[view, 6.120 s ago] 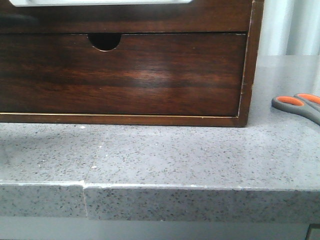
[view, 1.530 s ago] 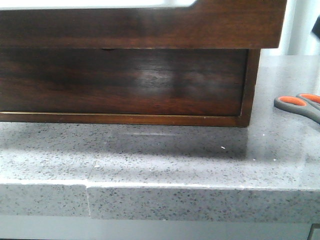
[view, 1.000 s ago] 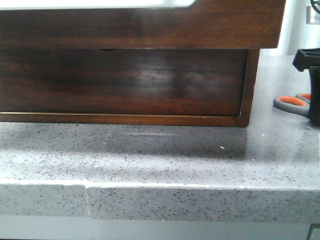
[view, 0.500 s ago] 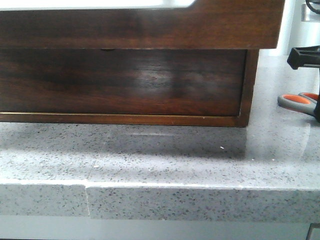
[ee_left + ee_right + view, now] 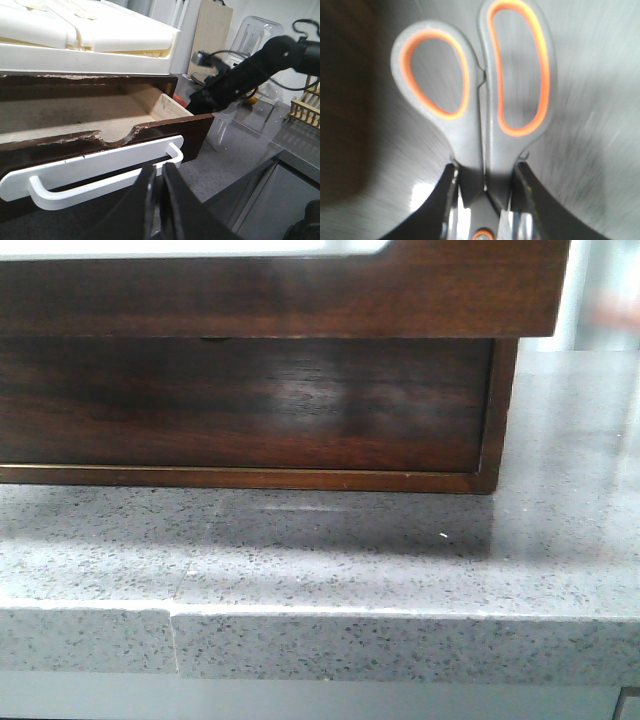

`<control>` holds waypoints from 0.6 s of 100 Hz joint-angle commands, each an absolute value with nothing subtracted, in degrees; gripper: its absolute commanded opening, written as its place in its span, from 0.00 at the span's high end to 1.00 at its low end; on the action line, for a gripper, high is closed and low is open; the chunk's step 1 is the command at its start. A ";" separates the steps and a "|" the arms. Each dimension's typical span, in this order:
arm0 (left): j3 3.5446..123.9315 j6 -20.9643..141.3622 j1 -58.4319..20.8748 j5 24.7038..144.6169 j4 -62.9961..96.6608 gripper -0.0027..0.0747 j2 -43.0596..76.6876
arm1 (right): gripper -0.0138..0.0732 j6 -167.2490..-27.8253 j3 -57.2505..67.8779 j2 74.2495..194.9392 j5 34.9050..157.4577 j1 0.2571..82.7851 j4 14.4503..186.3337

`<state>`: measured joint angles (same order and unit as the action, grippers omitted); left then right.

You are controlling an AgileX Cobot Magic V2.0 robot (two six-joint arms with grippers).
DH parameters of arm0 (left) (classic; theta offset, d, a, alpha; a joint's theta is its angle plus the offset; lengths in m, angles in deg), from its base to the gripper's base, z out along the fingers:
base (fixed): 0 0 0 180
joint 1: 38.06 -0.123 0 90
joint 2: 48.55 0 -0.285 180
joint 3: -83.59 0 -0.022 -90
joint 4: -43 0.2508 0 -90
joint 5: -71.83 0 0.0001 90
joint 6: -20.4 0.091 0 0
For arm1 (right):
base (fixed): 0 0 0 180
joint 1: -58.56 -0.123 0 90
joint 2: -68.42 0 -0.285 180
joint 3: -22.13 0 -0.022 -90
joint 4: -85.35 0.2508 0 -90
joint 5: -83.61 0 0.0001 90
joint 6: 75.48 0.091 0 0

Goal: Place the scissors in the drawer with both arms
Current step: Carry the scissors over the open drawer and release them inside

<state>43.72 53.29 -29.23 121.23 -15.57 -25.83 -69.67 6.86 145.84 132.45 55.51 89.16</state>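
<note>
The drawer [image 5: 280,290] stands pulled out toward me across the top of the front view. The left wrist view shows its bare wooden inside [image 5: 75,112] and a white handle [image 5: 100,170] on its dark front. My left gripper [image 5: 161,172] is shut, its tips right at the handle bar. My right gripper [image 5: 482,187] is shut on the scissors [image 5: 482,125], pinching the grey handle necks just below the orange-lined loops, above a blurred grey surface. The right arm [image 5: 250,70] hangs beside the drawer's right corner. The scissors are not clearly seen in the front view.
A lower drawer front [image 5: 250,405] sits closed under the open one. The grey speckled counter [image 5: 400,560] has a front edge close to me. A white tray [image 5: 90,40] lies on the cabinet top. A clear jar [image 5: 255,35] and a wooden rack [image 5: 306,107] stand further off.
The scissors and the black right gripper have left the counter at the right of the front view. Only a faint orange blur shows at the upper right. The drawer stays pulled out.
</note>
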 commanded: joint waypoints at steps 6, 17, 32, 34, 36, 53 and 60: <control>45.54 53.27 -28.93 118.38 -18.03 0.99 -25.17 | 0.92 -72.38 17.53 140.10 131.00 55.36 89.26; 45.54 53.27 -28.93 118.16 -18.03 0.99 -25.17 | 0.92 -75.48 25.04 138.45 131.00 52.80 89.36; 45.54 53.27 -28.93 118.16 -18.03 0.99 -25.17 | 0.92 -80.16 34.90 138.71 130.98 44.92 90.98; 45.54 53.27 -28.93 118.16 -18.03 0.99 -25.17 | 0.92 -80.90 35.87 138.99 130.76 44.04 91.50; 45.54 53.27 -28.93 118.16 -18.03 0.99 -25.17 | 0.92 -81.43 36.50 139.10 130.48 42.68 92.08; 45.54 53.27 -28.93 118.16 -18.03 0.99 -25.17 | 0.92 -87.58 41.31 142.28 130.08 30.25 92.55; 45.54 53.27 -28.93 118.16 -18.03 0.99 -25.17 | 0.92 -92.25 41.47 144.18 130.08 25.72 92.55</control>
